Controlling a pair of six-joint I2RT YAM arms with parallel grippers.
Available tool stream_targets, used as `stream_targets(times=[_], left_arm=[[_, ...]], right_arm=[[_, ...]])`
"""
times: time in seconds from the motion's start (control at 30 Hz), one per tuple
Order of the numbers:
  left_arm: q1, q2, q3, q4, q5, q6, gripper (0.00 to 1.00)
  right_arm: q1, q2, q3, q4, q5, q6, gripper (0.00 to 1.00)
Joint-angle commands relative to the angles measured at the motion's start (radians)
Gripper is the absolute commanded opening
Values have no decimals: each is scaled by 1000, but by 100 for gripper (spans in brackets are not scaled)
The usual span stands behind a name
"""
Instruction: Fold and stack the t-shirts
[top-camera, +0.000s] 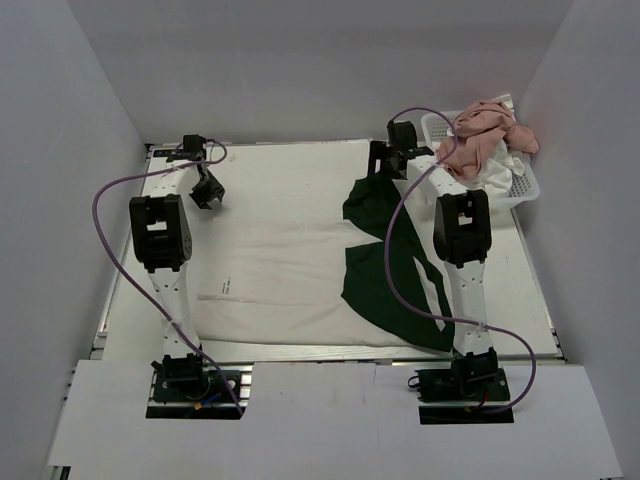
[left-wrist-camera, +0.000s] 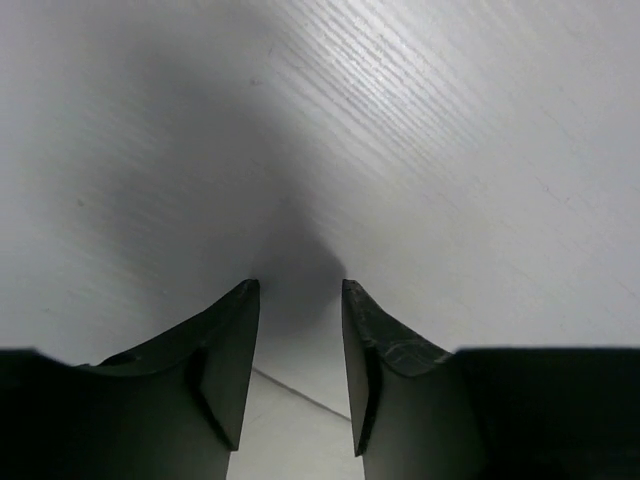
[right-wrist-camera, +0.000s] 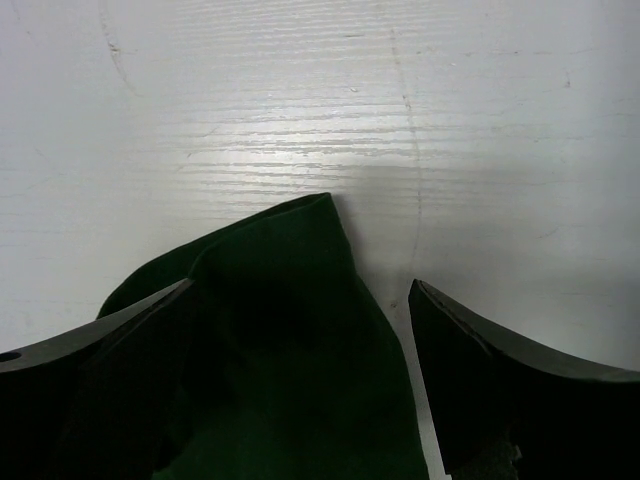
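A white t-shirt with dark green sleeves (top-camera: 290, 262) lies spread flat on the table, sleeves to the right. My left gripper (top-camera: 207, 190) is open and empty over the shirt's far left corner; its wrist view shows white cloth (left-wrist-camera: 420, 150) between its open jaws (left-wrist-camera: 300, 290). My right gripper (top-camera: 392, 165) is open over the far green sleeve (top-camera: 365, 198); in its wrist view the sleeve's tip (right-wrist-camera: 290, 330) lies between the open jaws (right-wrist-camera: 300, 290), not gripped. A dusty pink shirt (top-camera: 480, 135) and a white shirt (top-camera: 500, 162) are heaped in the basket.
A white latticed plastic basket (top-camera: 520, 185) stands at the far right corner, close beside my right gripper. White walls close the table in on the left, back and right. The second green sleeve (top-camera: 395, 285) lies near the right arm.
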Motion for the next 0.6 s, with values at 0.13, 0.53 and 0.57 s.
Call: stream_targets(times=[0.13, 0.53, 0.57], left_arm=[[-10, -49, -163, -18, 30, 16, 38], [-29, -114, -307, -98, -144, -2, 48], [-29, -114, -316, -83, -122, 10, 48]], right_arm=[[-9, 17, 39, 25, 23, -19, 91], [-8, 26, 39, 21, 32, -11, 91], [-6, 28, 41, 25, 29, -13, 91]])
